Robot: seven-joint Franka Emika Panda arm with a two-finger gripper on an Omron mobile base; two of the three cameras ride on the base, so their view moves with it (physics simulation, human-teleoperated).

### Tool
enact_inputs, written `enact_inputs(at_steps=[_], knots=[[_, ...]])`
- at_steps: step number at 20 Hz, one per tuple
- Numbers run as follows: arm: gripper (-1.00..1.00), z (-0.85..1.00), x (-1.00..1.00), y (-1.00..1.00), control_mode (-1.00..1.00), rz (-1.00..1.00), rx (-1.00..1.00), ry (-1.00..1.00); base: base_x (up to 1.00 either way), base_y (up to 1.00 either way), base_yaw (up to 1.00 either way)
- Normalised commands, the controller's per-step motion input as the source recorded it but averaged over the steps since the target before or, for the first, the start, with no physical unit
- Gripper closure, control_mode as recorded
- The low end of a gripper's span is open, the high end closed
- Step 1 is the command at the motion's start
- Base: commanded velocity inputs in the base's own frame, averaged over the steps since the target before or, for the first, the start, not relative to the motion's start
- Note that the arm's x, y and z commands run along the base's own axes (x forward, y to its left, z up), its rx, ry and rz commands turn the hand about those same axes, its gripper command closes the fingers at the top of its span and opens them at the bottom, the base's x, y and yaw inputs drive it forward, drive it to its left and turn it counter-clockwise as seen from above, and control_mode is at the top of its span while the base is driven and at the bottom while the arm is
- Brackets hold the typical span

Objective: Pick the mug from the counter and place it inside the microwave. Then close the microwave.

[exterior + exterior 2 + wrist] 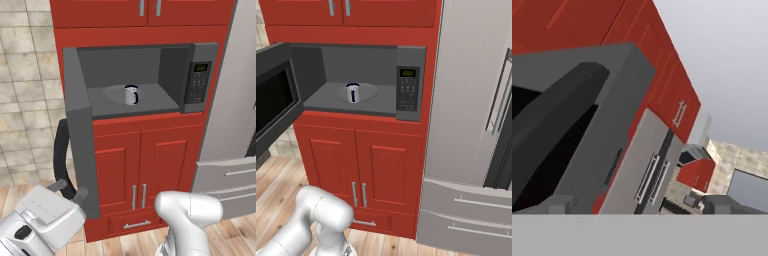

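While standing upright on the round turntable (117, 95) inside the microwave (172, 75), mug (131, 94) apart from the cavity walls, handle facing outward. Microwave door (80, 135) swung wide open, with black curved handle (61, 155) on its outer face. Just beside that handle, near the door's lower edge, gripper (69, 189) with fingers spread wide, holding nothing. Below, red cabinet doors (363, 170); on the right, grey fridge (471, 125).
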Motion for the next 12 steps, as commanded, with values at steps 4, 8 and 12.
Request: enact_inputs(at_steps=[4, 8, 12], knots=[[-1.00, -0.13, 0.13, 0.00, -1.00, 0.00, 0.00, 0.19, 0.00, 0.00, 0.00], [-1.00, -0.20, 0.07, 0.00, -1.00, 0.00, 0.00, 0.14, 0.00, 0.00, 0.00], [-1.00, -0.19, 0.03, 0.16, -1.00, 0.00, 0.00, 0.06, 0.00, 0.00, 0.00]])
